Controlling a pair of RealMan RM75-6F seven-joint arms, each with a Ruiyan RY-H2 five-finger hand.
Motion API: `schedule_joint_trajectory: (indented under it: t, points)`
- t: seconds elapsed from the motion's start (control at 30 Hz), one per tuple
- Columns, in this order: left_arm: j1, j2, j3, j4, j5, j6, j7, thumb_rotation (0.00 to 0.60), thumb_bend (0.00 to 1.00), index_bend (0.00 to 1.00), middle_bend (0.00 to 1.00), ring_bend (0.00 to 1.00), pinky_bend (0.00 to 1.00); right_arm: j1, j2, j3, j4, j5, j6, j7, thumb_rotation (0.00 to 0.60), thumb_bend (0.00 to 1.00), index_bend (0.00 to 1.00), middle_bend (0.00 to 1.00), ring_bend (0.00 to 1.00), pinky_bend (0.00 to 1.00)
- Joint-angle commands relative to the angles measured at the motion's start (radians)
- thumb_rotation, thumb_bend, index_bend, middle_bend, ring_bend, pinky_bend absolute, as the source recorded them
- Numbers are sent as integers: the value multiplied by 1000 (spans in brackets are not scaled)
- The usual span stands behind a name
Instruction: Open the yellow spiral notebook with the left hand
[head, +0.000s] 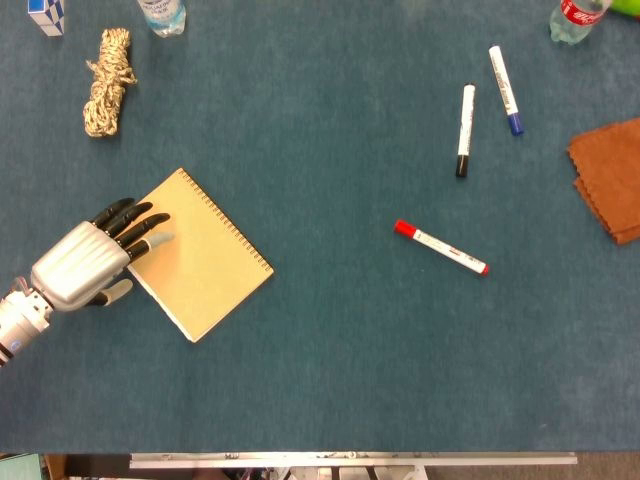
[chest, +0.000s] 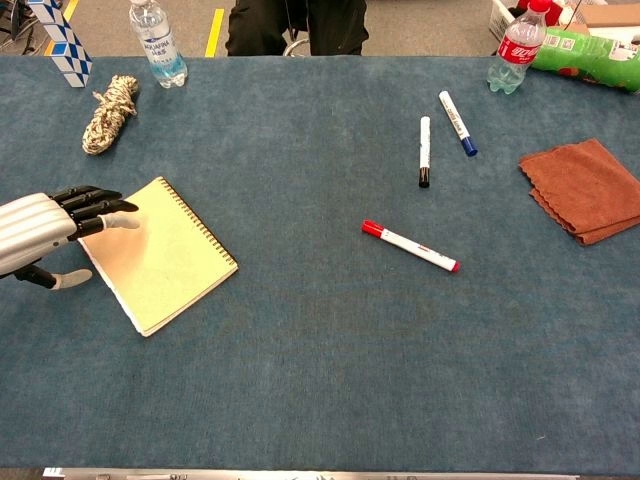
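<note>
The yellow spiral notebook (head: 205, 258) (chest: 165, 256) lies closed and flat on the blue table, turned at an angle, with its wire spine along the upper right edge. My left hand (head: 88, 262) (chest: 45, 231) is over the notebook's left corner, palm down, holding nothing. Its fingers (head: 140, 224) reach out over the cover near that corner, and the thumb (head: 113, 291) sits beside the notebook's lower left edge. Whether the fingertips touch the cover cannot be told. The right hand is in neither view.
A coil of rope (head: 106, 81) and a water bottle (chest: 158, 42) stand at the back left. Red (head: 440, 247), black (head: 465, 130) and blue (head: 504, 76) markers lie right of centre. A brown cloth (head: 610, 175) lies at the right edge.
</note>
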Motion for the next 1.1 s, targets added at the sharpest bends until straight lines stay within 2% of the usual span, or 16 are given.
schedule_joint_trajectory:
  t: [0.03, 0.5, 0.87, 1.1]
  points:
    - [0, -23, 8, 36, -11, 1, -18, 600, 281, 131, 79, 3, 90, 0, -1, 0, -3, 1, 0, -4, 600, 114, 317, 334, 243, 311]
    - [-7, -68, 36, 140, -32, -2, -65, 600, 281, 131, 79, 2, 90, 0, 1, 1, -19, 1, 4, -24, 600, 114, 318, 334, 243, 311]
    - [-36, -94, 38, 132, -46, -9, -90, 600, 280, 132, 79, 2, 90, -19, 4, -2, -8, 9, 24, -12, 600, 114, 317, 334, 243, 311]
    - [-49, -109, 19, 81, -88, -45, -164, 600, 280, 159, 79, 2, 90, -27, 3, -1, 4, 12, 34, 1, 600, 114, 317, 334, 243, 311]
